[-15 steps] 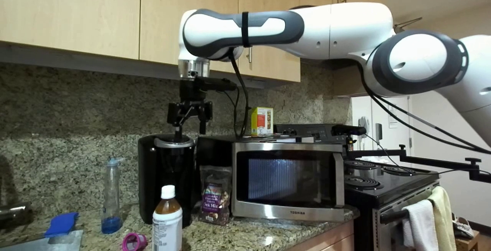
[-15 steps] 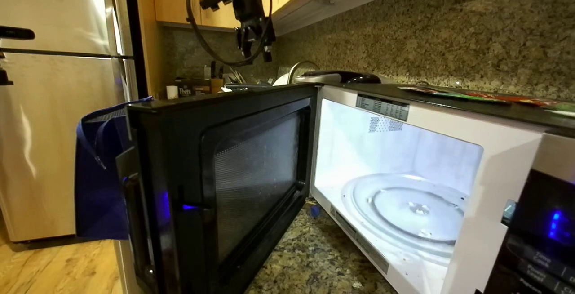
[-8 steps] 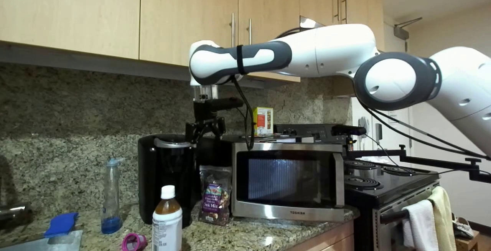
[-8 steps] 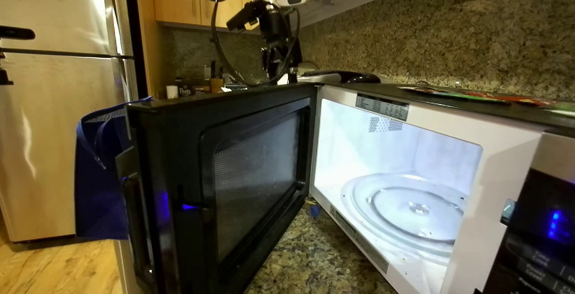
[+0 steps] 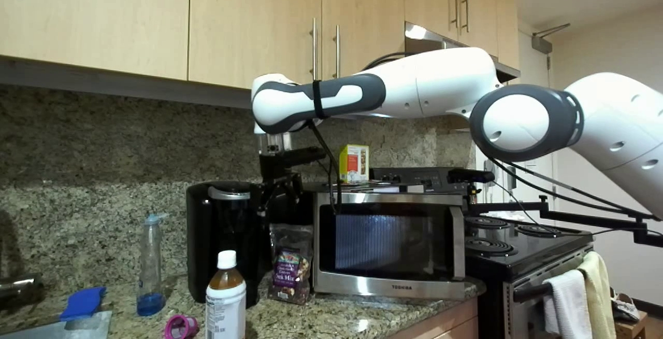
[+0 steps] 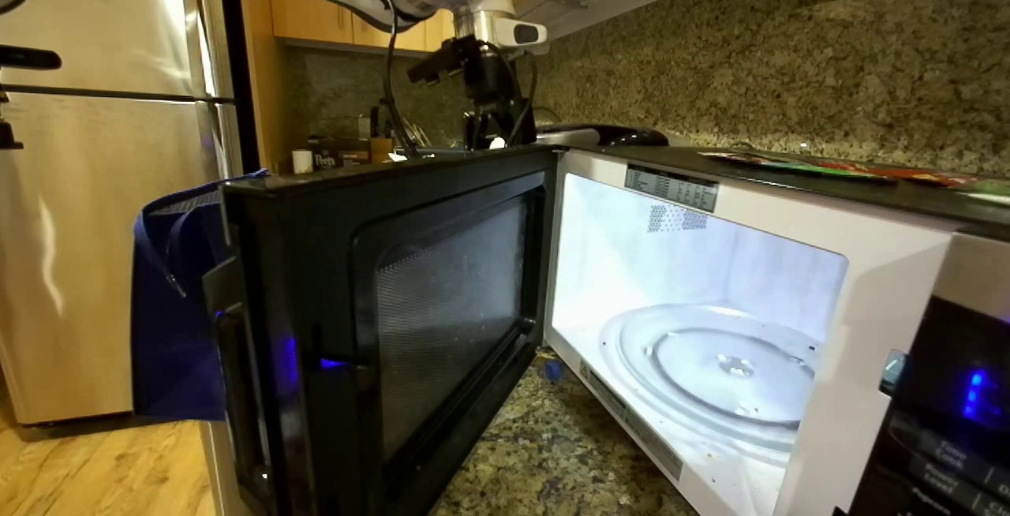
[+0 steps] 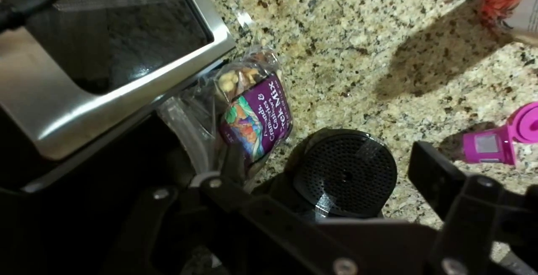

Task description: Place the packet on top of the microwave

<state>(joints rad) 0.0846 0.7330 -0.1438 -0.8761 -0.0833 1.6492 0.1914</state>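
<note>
Packet (image 7: 256, 115) lower than parted fingers (image 7: 437, 180), standing beside microwave (image 5: 391, 240)

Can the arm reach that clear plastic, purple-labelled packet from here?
Probably yes: the spread black fingers hang higher than the packet, whose front is unobstructed, but the tall black coffee maker and boxy stainless-steel microwave flank it closely.
</note>
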